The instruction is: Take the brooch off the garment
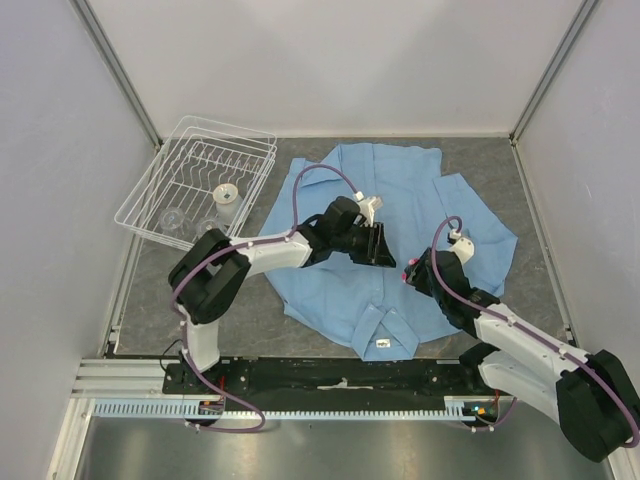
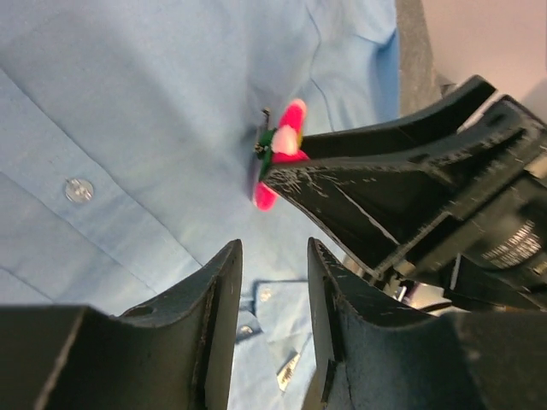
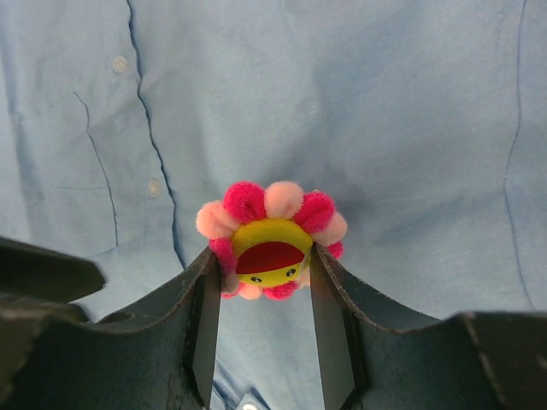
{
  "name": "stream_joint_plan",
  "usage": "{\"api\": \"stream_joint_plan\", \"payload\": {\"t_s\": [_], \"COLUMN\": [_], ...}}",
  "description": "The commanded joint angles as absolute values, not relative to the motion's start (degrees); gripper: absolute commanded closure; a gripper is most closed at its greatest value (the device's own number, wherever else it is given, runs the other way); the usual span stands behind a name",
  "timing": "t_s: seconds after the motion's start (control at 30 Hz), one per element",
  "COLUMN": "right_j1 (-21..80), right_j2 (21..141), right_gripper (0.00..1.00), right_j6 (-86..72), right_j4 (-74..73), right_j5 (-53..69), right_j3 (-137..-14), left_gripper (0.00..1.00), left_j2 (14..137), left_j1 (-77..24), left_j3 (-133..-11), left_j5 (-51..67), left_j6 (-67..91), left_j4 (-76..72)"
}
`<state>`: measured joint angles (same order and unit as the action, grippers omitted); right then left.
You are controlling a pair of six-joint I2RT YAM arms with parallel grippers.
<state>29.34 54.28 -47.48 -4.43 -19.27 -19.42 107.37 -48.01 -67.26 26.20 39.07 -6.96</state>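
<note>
Black hard plastic, scuffed and ridged, on the right hand (image 3: pixel 267 286): fingers closed from both sides on the brooch (image 3: pixel 272 243), pinching it by its petals. Fuzzy pompom petals in hot pink and pale pink, ringed around a glossy yellow centre with a dark red mouth shape and two tiny dots. From the left wrist view, edge-on, with a green backing and a thin dark pin toward the cloth; cannot tell whether touching the fabric or just clear of it. In the top view, at about 5 o'clock from the middle of the garment (image 1: pixel 400 190). Left hand (image 2: pixel 272 282) just beside, at 10 o'clock of the brooch, fingers narrowly parted, gripping nothing.

Smooth light blue woven cloth, spread flat with stitched seams and small clear buttons (image 2: pixel 79 190); collar with white label (image 1: pixel 383 345) at 6 o'clock. Underneath, grey speckled counter (image 1: pixel 250 325). At 10 o'clock, white wire rack (image 1: pixel 200 155) holding a pale cup (image 1: pixel 227 193) and clear glassware (image 1: pixel 175 215). Beyond, plain white walls (image 1: pixel 330 60) with grey metal corner posts (image 1: pixel 112 62).
</note>
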Motion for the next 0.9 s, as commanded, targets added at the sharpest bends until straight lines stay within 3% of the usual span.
{"api": "stream_joint_plan", "payload": {"t_s": [0.0,0.1,0.3,0.43,0.53,0.67,0.87], "right_j1": [29.0,29.0,28.0,27.4,26.5,26.5,26.5], "right_j2": [54.5,55.1,52.0,52.0,56.9,69.2,77.1], "right_gripper": [0.56,0.52,0.30,0.02,0.02,0.11,0.20], "right_j6": [-50.7,-50.7,-50.3,-49.6,-49.0,-49.1,-48.9], "right_j4": [5.9,7.4,4.1,-7.2,-17.1,-33.5,-43.2], "right_j5": [-20.0,-19.9,-19.2,-19.7,-19.4,-19.6,-19.2], "right_j3": [-17.6,-16.8,-16.9,-23.5,-31.8,-45.4,-54.7], "left_gripper": [0.58,0.59,0.59,0.60,0.60,0.60,0.61], "left_j2": [111.0,111.9,112.7,111.8,110.0,107.6,106.8], "left_j1": [-48.3,-48.2,-48.3,-48.3,-48.3,-48.3,-48.3], "left_j3": [-70.8,-69.5,-66.5,-64.9,-62.8,-60.8,-58.7], "left_j5": [26.7,24.9,22.8,21.4,19.7,17.7,17.5], "left_j6": [33.4,31.9,30.2,28.5,28.2,27.6,27.2], "left_j4": [-9.8,-12.1,-17.8,-17.8,-18.0,-18.0,-19.9]}}
